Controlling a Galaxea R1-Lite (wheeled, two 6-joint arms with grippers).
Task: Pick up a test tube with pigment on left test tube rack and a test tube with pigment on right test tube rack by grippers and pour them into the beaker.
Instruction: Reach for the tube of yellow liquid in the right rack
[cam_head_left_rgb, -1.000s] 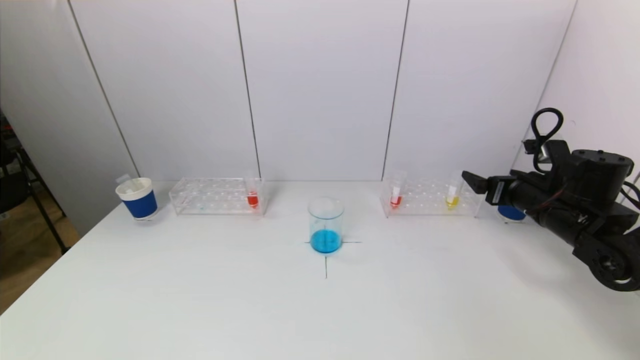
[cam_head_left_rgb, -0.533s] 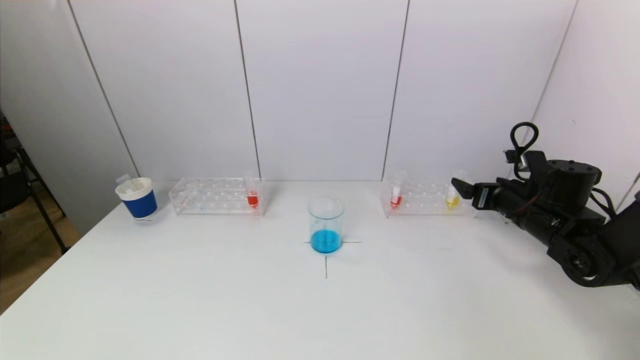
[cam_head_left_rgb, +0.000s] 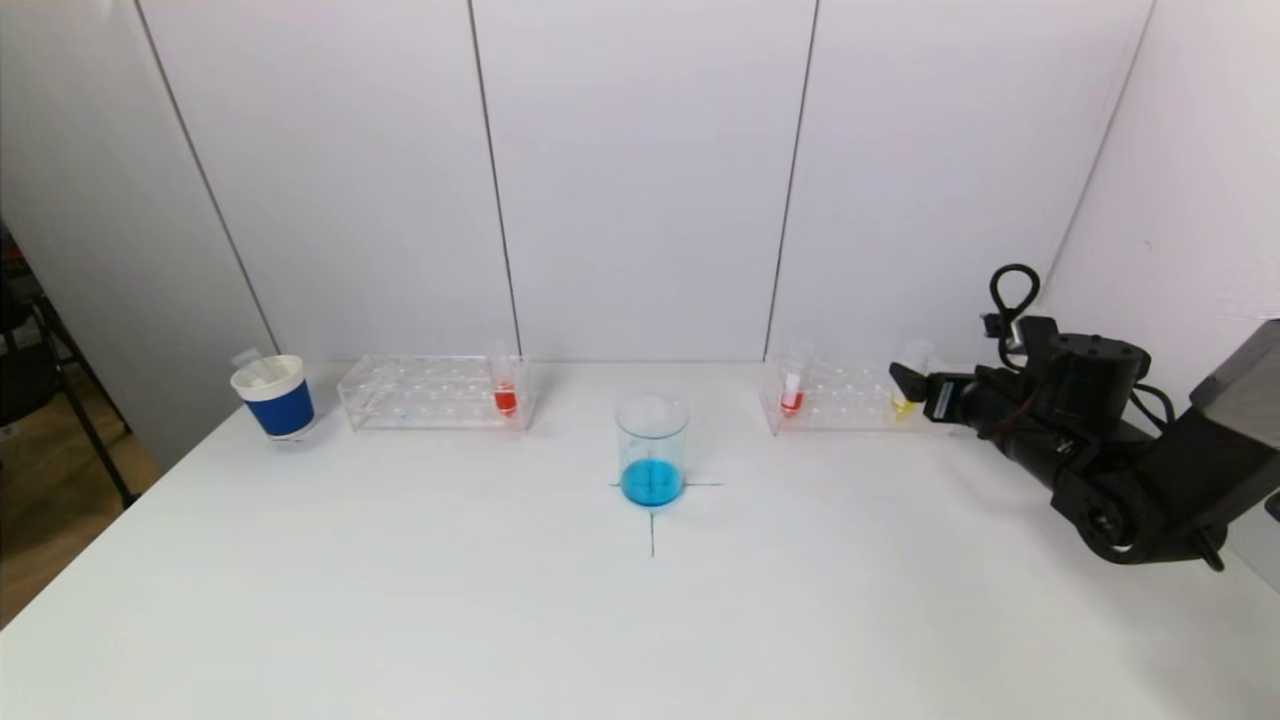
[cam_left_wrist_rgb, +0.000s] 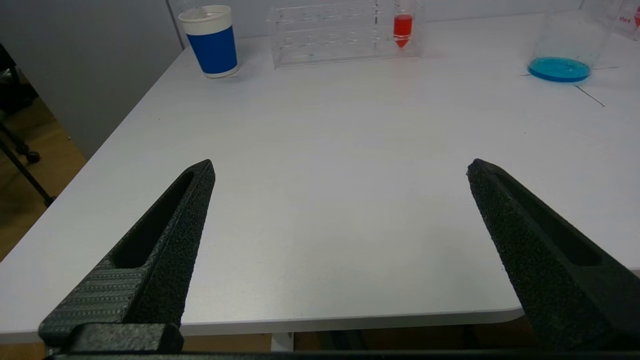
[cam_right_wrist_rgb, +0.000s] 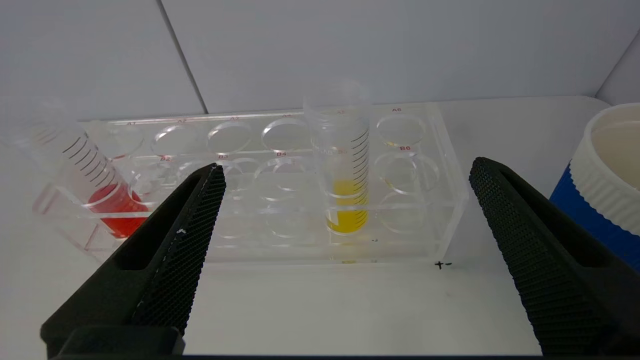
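blue cup (cam_right_wrist_rgb: 607, 172) cut off (right wrist view), rack labels (cam_right_wrist_rgb: 400, 148) barely legible

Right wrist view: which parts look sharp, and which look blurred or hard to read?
Right wrist view: yellow tube sharp, graduation lines readable; red tube soft near the frame edge; right gripper fingers sharp, open. Head view: both tubes small, markings unreadable.

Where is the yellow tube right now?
In the head view, the yellow tube stands in the right rack, just ahead of the open right gripper.

White worktop (cam_head_left_rgb: 400, 600) fills foreground. Pale panelled wall (cam_head_left_rgb: 640, 180) behind, dark vertical seams. Wood floor (cam_head_left_rgb: 40, 520) at left edge, black stand legs (cam_head_left_rgb: 70, 400) there.
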